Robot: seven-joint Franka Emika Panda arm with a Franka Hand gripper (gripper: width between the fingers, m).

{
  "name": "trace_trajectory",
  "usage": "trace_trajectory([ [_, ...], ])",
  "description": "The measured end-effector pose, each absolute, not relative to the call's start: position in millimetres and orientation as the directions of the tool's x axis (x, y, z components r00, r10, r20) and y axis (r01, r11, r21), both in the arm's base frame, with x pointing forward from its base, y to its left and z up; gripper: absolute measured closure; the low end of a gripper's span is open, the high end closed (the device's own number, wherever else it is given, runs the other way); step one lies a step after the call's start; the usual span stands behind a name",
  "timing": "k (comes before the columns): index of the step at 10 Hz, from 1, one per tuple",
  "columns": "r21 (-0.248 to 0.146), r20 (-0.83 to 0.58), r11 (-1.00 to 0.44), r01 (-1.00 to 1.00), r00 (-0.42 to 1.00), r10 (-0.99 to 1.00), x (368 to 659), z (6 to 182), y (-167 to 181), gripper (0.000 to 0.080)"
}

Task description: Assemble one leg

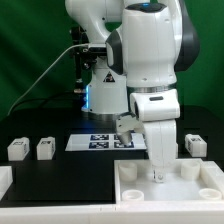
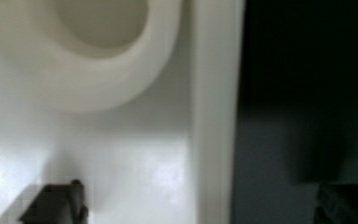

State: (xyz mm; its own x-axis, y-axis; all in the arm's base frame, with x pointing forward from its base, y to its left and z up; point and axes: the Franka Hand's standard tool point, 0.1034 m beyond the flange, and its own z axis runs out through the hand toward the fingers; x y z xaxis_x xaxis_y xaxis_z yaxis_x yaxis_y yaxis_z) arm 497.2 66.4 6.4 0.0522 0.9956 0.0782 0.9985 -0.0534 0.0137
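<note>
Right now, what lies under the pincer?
The white panel: the wrist view shows a round recess and the raised rim beneath the open pincer, with dark table beside the rim. The table under the panel is covered.

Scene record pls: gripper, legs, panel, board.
gripper: down at the white panel; fingers spread in the wrist view
held: nothing seen
far-left leg: loose on the table
second leg: beside it, apart
right leg: exterior view's right, behind the panel
fourth leg: not seen
marker board: flat, mid-table
</note>
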Motion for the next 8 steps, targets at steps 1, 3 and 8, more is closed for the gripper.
trace_trajectory([
  [1,0.032,0.084,-0.125,0.992,0.122,0.989,499,13.9,70,0.0150],
  [3,0.045,0.102,-0.325,0.945,0.319,0.942,491,26.6,88,0.0150],
  [8,-0.029,0.162,-0.870,0.493,0.861,0.483,482,54.6,165,0.0150],
])
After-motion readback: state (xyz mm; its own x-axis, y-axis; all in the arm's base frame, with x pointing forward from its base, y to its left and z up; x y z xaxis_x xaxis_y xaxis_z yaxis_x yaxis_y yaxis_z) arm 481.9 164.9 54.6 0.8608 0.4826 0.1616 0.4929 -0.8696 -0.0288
